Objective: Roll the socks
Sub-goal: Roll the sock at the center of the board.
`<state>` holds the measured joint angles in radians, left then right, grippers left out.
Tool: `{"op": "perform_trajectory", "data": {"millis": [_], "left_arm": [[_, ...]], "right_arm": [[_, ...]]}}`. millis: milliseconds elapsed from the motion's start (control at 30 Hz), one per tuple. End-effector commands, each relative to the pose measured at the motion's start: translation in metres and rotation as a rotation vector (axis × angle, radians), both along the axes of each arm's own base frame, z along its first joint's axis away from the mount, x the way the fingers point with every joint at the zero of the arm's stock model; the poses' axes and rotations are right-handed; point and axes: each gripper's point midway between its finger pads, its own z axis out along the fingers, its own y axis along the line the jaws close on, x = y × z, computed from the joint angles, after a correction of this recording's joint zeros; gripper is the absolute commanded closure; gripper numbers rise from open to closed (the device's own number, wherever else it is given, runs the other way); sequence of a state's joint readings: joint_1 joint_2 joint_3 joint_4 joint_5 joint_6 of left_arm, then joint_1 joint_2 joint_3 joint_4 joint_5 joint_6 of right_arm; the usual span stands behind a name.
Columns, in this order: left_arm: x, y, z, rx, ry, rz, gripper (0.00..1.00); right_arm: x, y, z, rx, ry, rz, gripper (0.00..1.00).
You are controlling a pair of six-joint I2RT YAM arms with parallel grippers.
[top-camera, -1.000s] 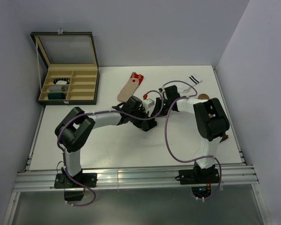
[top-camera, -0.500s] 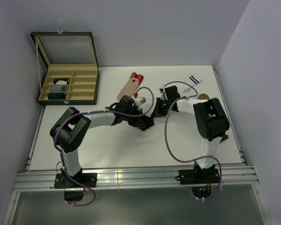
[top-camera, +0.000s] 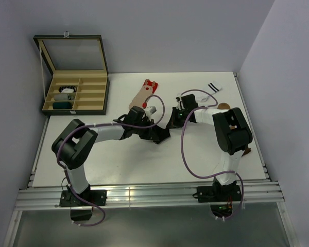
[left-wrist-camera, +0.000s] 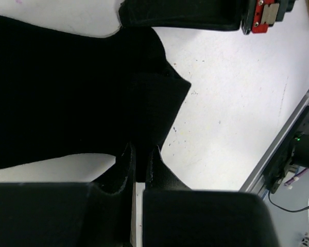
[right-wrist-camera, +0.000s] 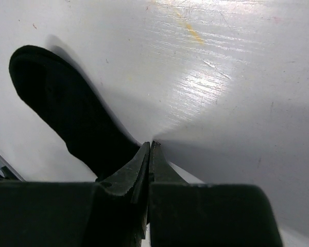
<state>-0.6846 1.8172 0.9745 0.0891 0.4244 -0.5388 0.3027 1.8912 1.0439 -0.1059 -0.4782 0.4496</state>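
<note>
Black sock (left-wrist-camera: pixel 67 92) is lying flat mid-counter (top-camera: pixel 118 159), stretched between the two arms, and it isn't rolled at all yet as far as I can see. Left tool (left-wrist-camera: pixel 139 162) is clamped nearly shut on one edge of it, with just a thin bit of fabric between the fingers. Right tool (right-wrist-camera: pixel 150 152) is fully closed at the other end and seems to have a pinch of the sock too (the cloth runs right into the tips, so it's hard to see how much is actually caught).

What I'd worry about: both grips are tiny. If the arms pull apart or start folding at different speeds, the cloth could slide out of one tool and the sock would just flop back flat. The two tools also sit really close together, so a roll move could knock them into each other. And the beige sock (top-camera: pixel 143 96) lies just behind the left arm, so a wide swing might drag it along.
</note>
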Motion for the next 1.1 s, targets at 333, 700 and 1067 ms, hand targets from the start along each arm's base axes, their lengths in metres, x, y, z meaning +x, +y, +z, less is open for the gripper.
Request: {"op": "perform_trajectory", "data": {"millis": [333, 700, 1067], "left_arm": [[-0.012, -0.007, -0.029, -0.063, 0.176, -0.017, 0.99], [-0.005, 0.001, -0.048, -0.022, 0.256, 0.047, 0.99], [0.009, 0.01, -0.061, 0.0, 0.31, 0.157, 0.99]], "right_arm": [[0.012, -0.012, 0.004, -0.017, -0.057, -0.063, 0.99], [0.026, -0.042, 0.06, -0.06, -0.194, -0.312, 0.5], [-0.026, -0.03, 0.058, 0.052, -0.082, -0.402, 0.36]]}}
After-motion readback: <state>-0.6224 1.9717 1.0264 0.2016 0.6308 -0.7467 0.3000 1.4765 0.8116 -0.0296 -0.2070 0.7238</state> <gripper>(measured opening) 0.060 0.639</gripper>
